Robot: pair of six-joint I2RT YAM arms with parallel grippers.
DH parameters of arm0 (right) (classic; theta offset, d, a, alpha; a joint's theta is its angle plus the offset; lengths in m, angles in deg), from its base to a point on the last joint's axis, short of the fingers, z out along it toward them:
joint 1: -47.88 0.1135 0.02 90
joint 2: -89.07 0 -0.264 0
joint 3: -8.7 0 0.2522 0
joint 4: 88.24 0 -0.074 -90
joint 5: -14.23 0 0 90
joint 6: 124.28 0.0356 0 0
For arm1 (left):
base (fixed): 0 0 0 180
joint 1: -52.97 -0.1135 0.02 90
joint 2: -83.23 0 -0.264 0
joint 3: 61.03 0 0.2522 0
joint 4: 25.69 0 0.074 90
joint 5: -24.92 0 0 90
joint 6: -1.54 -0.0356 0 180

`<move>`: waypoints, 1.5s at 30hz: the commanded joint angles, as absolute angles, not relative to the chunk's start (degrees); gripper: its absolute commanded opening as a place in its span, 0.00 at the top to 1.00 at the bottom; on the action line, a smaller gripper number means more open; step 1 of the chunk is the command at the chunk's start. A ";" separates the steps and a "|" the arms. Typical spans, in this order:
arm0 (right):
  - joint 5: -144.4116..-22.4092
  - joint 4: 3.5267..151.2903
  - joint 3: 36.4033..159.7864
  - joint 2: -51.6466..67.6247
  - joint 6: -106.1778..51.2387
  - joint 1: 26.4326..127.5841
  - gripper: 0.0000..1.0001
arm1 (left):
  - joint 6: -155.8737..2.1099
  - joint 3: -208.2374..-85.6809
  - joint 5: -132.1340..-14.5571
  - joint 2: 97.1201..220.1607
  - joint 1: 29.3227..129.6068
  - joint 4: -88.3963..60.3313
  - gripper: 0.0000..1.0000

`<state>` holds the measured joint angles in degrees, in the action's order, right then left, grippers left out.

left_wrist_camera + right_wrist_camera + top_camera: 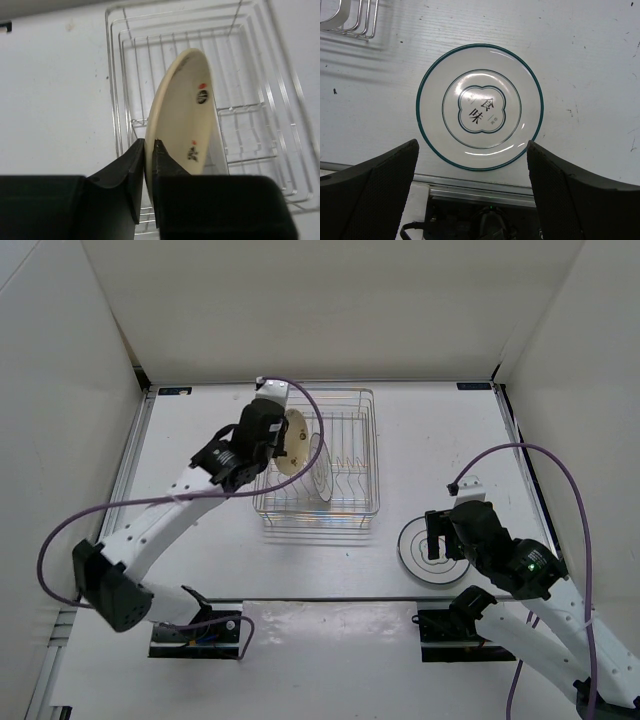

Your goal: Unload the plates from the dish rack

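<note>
In the dish rack (368,508) a cream plate (296,443) stands on edge near the left wall. My left gripper (274,442) is shut on its rim. The left wrist view shows the fingers pinching the near edge of the cream plate (185,110), one on each face, at the left gripper (149,146). A white plate (322,472) stands upright just right of it among the dividers. Another white plate with teal rings (480,107) lies flat on the table right of the rack. My right gripper (471,150) hovers open over it, touching nothing.
The rack's wire base and walls (240,106) stretch beyond the cream plate. A corner of the rack (350,20) shows at the top left of the right wrist view. White walls enclose the table on three sides. A metal rail (480,185) runs along the table's near edge.
</note>
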<state>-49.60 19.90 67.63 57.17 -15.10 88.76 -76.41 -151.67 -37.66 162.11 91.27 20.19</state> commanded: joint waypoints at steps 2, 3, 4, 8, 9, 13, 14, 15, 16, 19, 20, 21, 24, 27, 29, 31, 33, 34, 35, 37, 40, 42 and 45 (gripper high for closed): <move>-49.49 21.58 67.29 57.16 -15.21 88.66 0.10 | -76.25 -151.70 -37.92 150.92 92.78 15.40 1.00; -49.32 21.40 67.46 56.99 -15.47 88.66 0.10 | -75.37 -150.91 -39.49 149.60 92.87 15.75 1.00; -49.31 21.49 67.29 56.99 -15.39 88.75 0.10 | -73.80 -150.29 -41.34 145.76 92.87 17.15 1.00; -49.31 21.32 67.29 57.34 -15.21 88.57 0.10 | -67.04 -141.78 -46.35 137.04 92.69 23.91 1.00; -49.23 21.31 67.37 57.60 -15.21 88.75 0.10 | -66.06 -140.11 -46.89 133.72 92.69 25.41 1.00; -49.49 21.49 67.20 57.78 -15.30 88.75 0.10 | -60.97 -129.75 -50.56 123.60 92.78 28.23 1.00; -49.75 21.40 67.37 57.69 -15.39 88.66 0.10 | -60.08 -128.94 -51.19 121.40 92.78 29.98 1.00; -49.67 21.40 67.20 57.69 -15.39 88.58 0.10 | -59.38 -127.97 -52.24 120.60 92.87 30.69 1.00; -49.84 21.49 67.28 57.69 -15.39 88.57 0.10 | -57.63 -123.53 -54.95 119.63 92.87 30.70 1.00; -49.75 21.49 67.37 57.69 -15.56 88.66 0.10 | -53.49 -115.97 -61.82 116.81 92.78 29.38 1.00; -49.93 21.49 67.37 57.61 -15.48 88.75 0.10 | -51.48 -114.36 -63.31 115.94 92.78 29.29 1.00; -49.93 21.40 67.29 57.69 -15.48 88.75 0.10 | -50.85 -113.12 -63.67 115.58 92.87 29.29 1.00; -49.84 21.49 67.37 57.69 -15.48 88.75 0.10 | -47.26 -105.14 -64.82 112.78 92.87 28.33 1.00; -49.84 21.58 67.20 57.60 -15.48 88.66 0.10 | -43.83 -98.28 -66.04 111.19 92.78 22.72 1.00; -49.93 21.58 67.20 57.25 -15.48 88.75 0.10 | -42.41 -94.14 -67.27 111.71 92.87 18.50 1.00; -49.75 21.49 67.37 57.17 -15.48 88.75 0.10 | -41.44 -90.89 -67.63 114.07 92.78 17.43 1.00; -49.67 21.58 67.20 57.34 -15.56 88.75 0.10 | -41.27 -89.21 -67.63 115.66 92.87 13.65 1.00; -49.75 21.58 67.37 57.08 -15.56 88.75 0.10 | -41.09 -88.51 -67.63 117.06 92.78 12.69 1.00; -49.84 21.58 67.37 57.08 -15.39 88.75 0.10 | -41.00 -87.89 -67.63 118.38 92.69 10.16 0.97; -49.84 21.67 67.20 56.90 -15.56 88.66 0.10 | -40.48 -87.97 -67.63 121.28 92.87 7.86 0.82; -49.75 21.49 67.37 56.99 -15.39 88.66 0.10 | -39.69 -88.67 -67.37 124.27 92.78 7.67 0.52; -49.67 21.75 67.28 56.99 -15.48 88.57 0.10 | -39.77 -89.29 -67.28 125.15 92.78 8.54 0.33; -49.75 21.67 67.28 56.99 -15.48 88.75 0.10 | -39.42 -91.22 -65.35 126.21 92.78 14.43 0.00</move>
